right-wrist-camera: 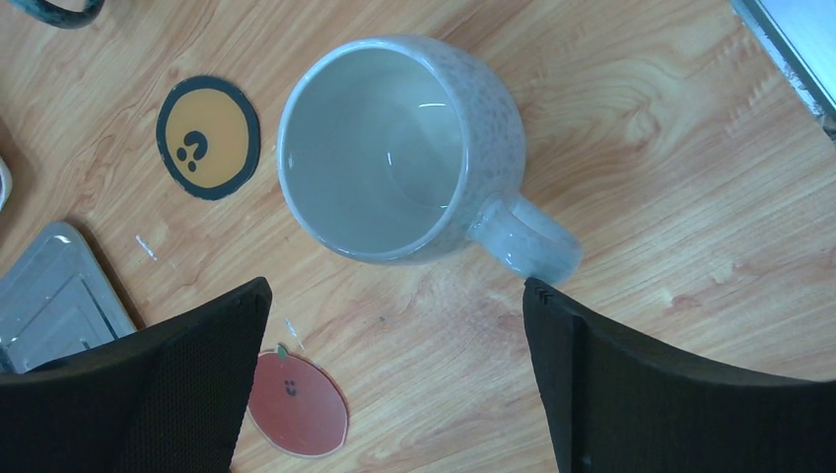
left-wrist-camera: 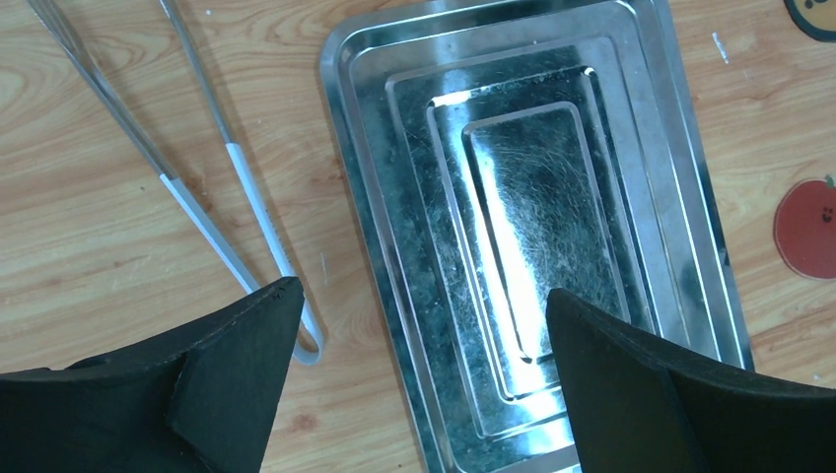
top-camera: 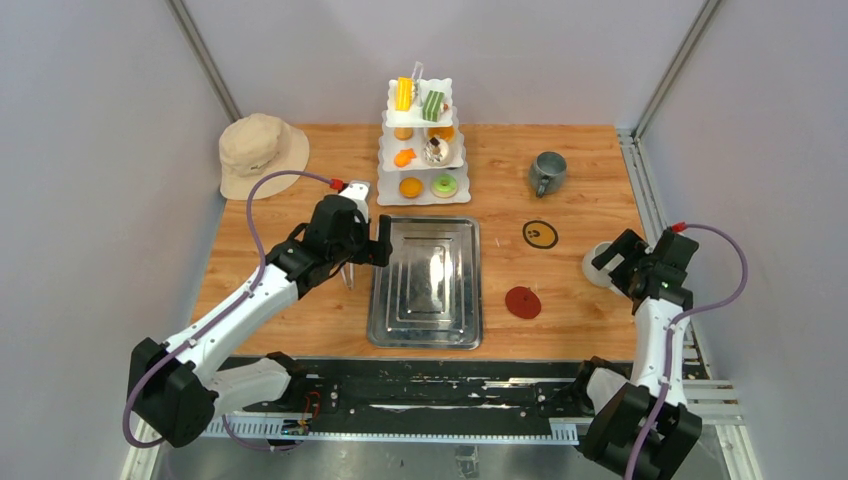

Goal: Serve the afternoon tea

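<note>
The toy pastries stand on a white three-tier stand [top-camera: 391, 162] at the back: a yellow-orange piece [top-camera: 404, 92] and a green one [top-camera: 432, 104] on top, an orange donut [top-camera: 410, 187] and a green donut [top-camera: 444, 185] at the bottom. A grey mug [top-camera: 547, 172] sits upright at the back right. The white mug [right-wrist-camera: 394, 148] is upright and empty, just ahead of my open right gripper [right-wrist-camera: 396, 291], its handle [right-wrist-camera: 522, 241] near the right fingertip. My left gripper [left-wrist-camera: 419, 296] is open over the left rim of the steel tray [left-wrist-camera: 347, 197], holding nothing.
Metal tongs [left-wrist-camera: 212, 207] lie on the wood left of the tray. An orange coaster [right-wrist-camera: 208, 138] and a red apple coaster [right-wrist-camera: 296, 402] lie between the tray and the white mug. A beige hat [top-camera: 262, 150] sits at the back left.
</note>
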Tool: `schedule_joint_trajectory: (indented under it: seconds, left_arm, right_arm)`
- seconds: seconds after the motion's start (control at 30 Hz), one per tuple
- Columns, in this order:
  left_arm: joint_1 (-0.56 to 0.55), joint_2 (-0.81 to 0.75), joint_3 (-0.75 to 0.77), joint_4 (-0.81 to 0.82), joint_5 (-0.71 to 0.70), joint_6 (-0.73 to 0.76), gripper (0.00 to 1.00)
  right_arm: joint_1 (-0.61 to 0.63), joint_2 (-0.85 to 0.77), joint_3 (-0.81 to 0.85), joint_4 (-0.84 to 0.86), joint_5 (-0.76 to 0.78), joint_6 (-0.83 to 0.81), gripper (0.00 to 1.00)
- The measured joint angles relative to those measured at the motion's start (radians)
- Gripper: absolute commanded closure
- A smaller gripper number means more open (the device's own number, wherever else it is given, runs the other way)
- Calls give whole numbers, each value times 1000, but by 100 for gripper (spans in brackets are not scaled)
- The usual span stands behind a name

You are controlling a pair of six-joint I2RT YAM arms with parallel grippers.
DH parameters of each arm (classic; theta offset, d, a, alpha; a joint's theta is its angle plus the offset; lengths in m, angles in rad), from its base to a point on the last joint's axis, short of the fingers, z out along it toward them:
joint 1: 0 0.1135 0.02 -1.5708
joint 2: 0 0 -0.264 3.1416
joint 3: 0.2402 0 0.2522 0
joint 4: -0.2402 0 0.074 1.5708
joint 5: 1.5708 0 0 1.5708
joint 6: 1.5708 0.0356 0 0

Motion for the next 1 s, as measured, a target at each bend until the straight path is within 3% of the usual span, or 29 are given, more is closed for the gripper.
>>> schedule_joint_trajectory:
  seconds: [0.23, 0.47, 0.6, 0.7, 0.83, 0.9, 1.0]
  left_arm:
    - [0, -7, 0, -7, -19, 16, 2]
    - [0, -26, -4, -21, -25, 21, 2]
    - [0, -27, -12, -25, -26, 20, 2]
    - [0, -27, -15, -34, -24, 20, 2]
    - [0, -26, -15, -36, -24, 19, 2]
    - [0, -26, -15, -36, -25, 19, 2]
    - [0, -26, -15, -40, -26, 16, 2]
  right_arm:
    - [-11, -30, -13, 15, -47, 8, 4]
    - [-17, -56, -5, -13, 42, 27, 5]
    - [-5, -49, 16, -23, 12, 55, 7]
    - [110, -40, 58, -29, 60, 71, 6]
    - [401, 64, 210, -46, 201, 69, 7]
    - [500, 189, 333, -65, 272, 69, 7]
    - [549, 373, 470, -64, 335, 71, 8]
